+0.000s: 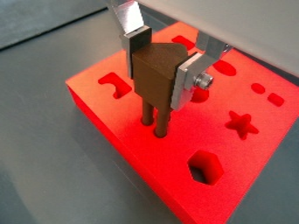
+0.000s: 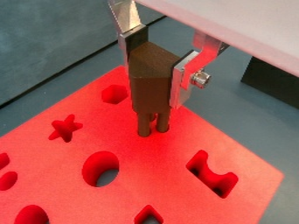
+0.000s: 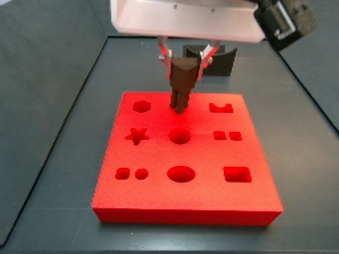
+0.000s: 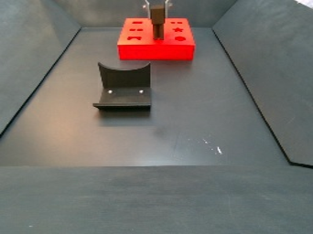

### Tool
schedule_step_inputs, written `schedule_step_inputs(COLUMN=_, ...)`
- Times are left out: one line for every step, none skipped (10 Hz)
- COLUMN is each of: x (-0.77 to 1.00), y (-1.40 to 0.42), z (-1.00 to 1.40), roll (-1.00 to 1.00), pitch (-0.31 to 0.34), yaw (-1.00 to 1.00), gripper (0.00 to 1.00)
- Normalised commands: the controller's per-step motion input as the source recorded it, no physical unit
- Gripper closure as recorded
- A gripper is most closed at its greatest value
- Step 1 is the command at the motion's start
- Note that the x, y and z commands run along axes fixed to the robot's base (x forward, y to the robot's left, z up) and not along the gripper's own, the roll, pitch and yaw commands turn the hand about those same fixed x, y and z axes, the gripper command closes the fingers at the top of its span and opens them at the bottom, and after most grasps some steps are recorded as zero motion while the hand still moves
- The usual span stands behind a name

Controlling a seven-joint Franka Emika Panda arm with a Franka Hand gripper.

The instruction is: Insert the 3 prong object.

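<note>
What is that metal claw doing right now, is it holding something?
Gripper: closed on the small brown 3 prong object, its prongs down at the red board.

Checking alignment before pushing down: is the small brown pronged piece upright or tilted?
Upright: the small brown pronged piece, clamped in the gripper over the red board, has prongs pointing straight down.

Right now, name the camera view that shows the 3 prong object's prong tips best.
A wrist view: the 3 prong object, held by the gripper, shows its tips at the red board. Side views show it small, tips unclear.
</note>
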Motion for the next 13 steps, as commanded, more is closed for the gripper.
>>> schedule_step_inputs(x=0.04, y=0.0, z=-0.41, roll=0.06, pitch=0.01, yaw=-0.09, gripper=1.0)
schedule_step_inputs(x=0.16, y=0.0, z=-0.9, roll=0.11, pitch=0.066, yaw=-0.2, gripper=1.0)
schedule_step_inputs(x=0.11, y=0.0, z=-1.0, roll=0.01, pitch=0.08, yaw=-0.3, gripper=1.0)
schedule_step_inputs(x=0.09, y=0.0, z=-1.0, roll=0.0, pitch=0.084, yaw=-0.35, gripper=1.0)
schedule_step_inputs(x=0.1, y=0.0, z=-1.0, roll=0.0, pitch=0.079, yaw=-0.33, gripper=1.0)
schedule_step_inputs(x=0.11, y=0.0, z=-1.0, roll=0.0, pitch=0.087, yaw=-0.31, gripper=1.0)
schedule_step_inputs(x=0.07, y=0.0, z=-0.93, roll=0.0, pitch=0.124, yaw=-0.29, gripper=1.0)
schedule_step_inputs(x=0.01, y=0.0, z=-0.78, roll=0.0, pitch=0.194, yaw=-0.28, gripper=1.0)
schedule_step_inputs(x=0.0, y=0.0, z=-0.61, roll=0.0, pitch=0.274, yaw=-0.25, gripper=1.0)
schedule_step_inputs(x=0.12, y=0.01, z=-0.48, roll=0.0, pitch=0.354, yaw=-0.45, gripper=1.0)
schedule_step_inputs(x=0.11, y=0.0, z=-0.38, roll=-0.02, pitch=0.403, yaw=-0.53, gripper=1.0)
schedule_step_inputs(x=0.08, y=0.0, z=-0.34, roll=-0.02, pitch=0.427, yaw=-0.53, gripper=1.0)
schedule_step_inputs(x=0.02, y=0.0, z=-0.3, roll=-0.03, pitch=0.453, yaw=-0.57, gripper=1.0)
